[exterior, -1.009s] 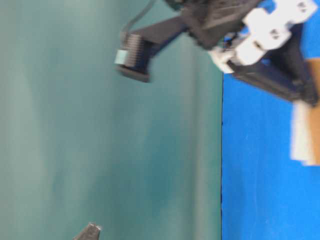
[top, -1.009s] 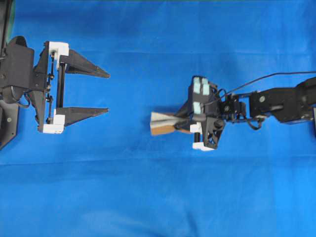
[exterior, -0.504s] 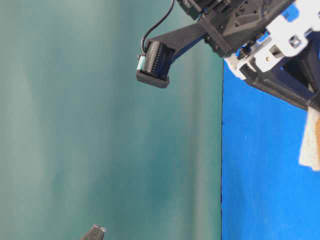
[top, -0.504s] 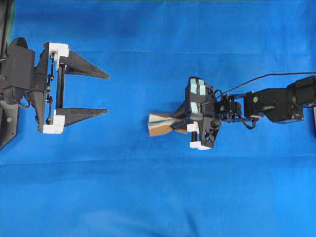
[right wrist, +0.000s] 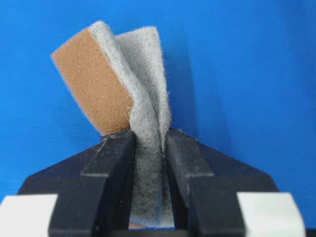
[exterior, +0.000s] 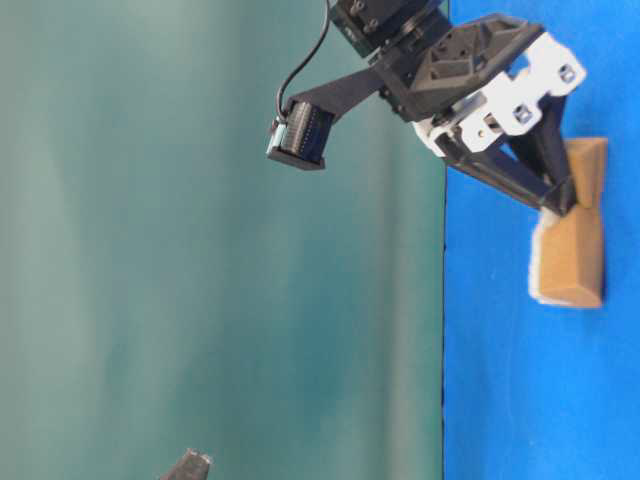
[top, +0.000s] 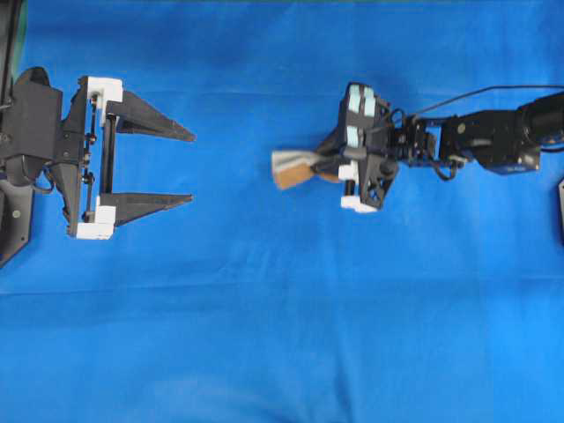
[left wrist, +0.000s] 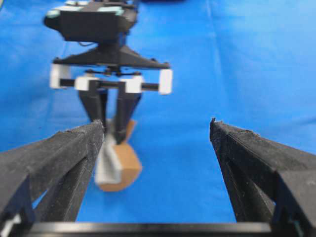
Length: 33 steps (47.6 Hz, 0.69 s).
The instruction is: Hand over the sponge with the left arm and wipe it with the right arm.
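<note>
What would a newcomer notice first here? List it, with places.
The sponge, pinched so hard between the right gripper fingers that it folds, grey side creased, sits right of centre over the blue cloth. At far left the left gripper gapes wide open and empty, pointing at it.

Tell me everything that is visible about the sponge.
The sponge is small and rectangular, a pale grey fibrous scouring layer over tan-orange foam. The right gripper pinches it hard at the middle, so it is squeezed thin there and flares at its free end. In the overhead view it sticks out from the gripper toward the left gripper, well apart from it, above the blue cloth.
</note>
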### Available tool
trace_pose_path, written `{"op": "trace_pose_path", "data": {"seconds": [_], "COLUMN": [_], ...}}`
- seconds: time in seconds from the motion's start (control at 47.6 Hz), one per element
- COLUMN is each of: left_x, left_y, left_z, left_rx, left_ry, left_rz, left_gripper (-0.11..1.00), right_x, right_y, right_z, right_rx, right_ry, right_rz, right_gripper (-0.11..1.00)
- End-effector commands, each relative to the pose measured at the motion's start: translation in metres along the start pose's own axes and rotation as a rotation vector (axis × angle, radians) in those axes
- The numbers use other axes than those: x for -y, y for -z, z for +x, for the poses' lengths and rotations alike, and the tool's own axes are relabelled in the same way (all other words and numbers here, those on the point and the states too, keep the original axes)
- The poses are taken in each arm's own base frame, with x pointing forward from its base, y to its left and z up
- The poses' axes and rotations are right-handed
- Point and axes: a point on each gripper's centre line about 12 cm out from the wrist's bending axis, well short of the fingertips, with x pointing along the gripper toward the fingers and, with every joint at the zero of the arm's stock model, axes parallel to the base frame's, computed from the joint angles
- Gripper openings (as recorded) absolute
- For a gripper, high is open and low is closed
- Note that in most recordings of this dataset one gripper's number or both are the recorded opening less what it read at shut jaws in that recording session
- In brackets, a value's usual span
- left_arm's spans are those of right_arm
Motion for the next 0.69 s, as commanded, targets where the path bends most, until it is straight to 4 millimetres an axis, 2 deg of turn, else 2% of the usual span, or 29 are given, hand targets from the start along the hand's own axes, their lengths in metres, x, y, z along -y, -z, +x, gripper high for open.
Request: {"op": "trace_pose_path", "data": {"seconds": [0.0, 0.147, 0.252, 0.672], "left_x": [0.0, 0.0, 0.0, 0.0], "left_y": [-0.007, -0.007, -0.006, -0.007], "left_z": [0.0, 0.0, 0.001, 0.001], "left_rx": [0.022, 0.022, 0.02, 0.022], "left_ry": [0.0, 0.0, 0.0, -0.001], "left_rz": [0.0, 0.0, 0.0, 0.012], "left_gripper": [0.86, 0.86, 0.86, 0.86], "right_x": [0.023, 0.021, 0.007, -0.117], "right_y": [-0.007, -0.007, -0.006, -0.007], "right_z": [-0.004, -0.003, -0.004, -0.015], "right_rx": [0.02, 0.019, 0.015, 0.002], "right_ry": [0.046, 0.043, 0.016, -0.221], "right_rz": [0.023, 0.023, 0.019, -0.023], "right_gripper": [0.27, 0.27, 0.27, 0.25]}}
